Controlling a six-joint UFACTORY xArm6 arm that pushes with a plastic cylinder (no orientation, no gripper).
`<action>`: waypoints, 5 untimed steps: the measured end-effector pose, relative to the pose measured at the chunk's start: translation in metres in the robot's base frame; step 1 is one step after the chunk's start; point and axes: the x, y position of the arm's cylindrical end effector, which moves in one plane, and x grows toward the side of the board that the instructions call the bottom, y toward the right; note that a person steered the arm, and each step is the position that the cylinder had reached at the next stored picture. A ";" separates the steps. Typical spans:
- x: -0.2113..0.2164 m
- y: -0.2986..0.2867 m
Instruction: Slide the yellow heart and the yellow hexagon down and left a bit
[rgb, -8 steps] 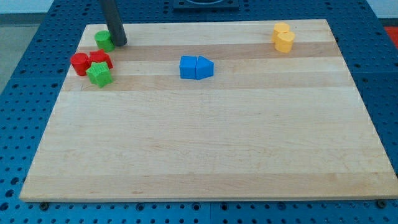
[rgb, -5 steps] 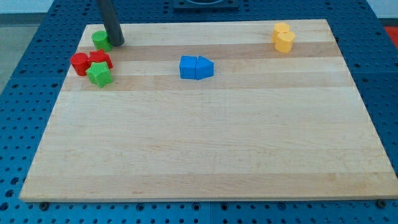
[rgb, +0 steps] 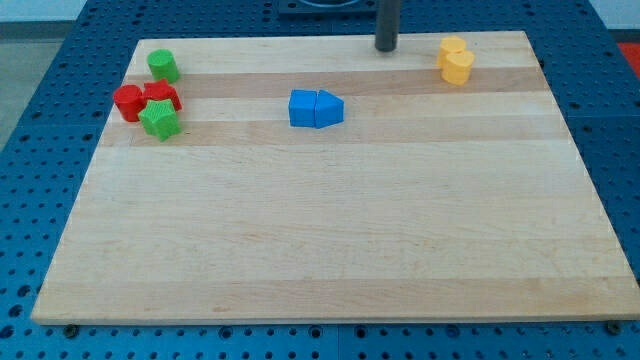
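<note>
Two yellow blocks touch each other at the board's top right: one behind, the other in front. Which is the heart and which the hexagon I cannot make out. My tip rests on the board near its top edge, to the left of the yellow pair and apart from it, roughly level with the rear yellow block. It touches no block.
A blue cube and a blue pointed block touch near the board's upper middle. At the top left sit a green cylinder, a red cylinder, a red block and a green star-like block.
My tip has moved far to the right along the board's top, from beside the green cylinder to near the yellow pair. The green cylinder has moved slightly left; no other block has moved.
</note>
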 end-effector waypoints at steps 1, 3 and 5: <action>-0.002 0.042; 0.042 0.103; 0.084 0.133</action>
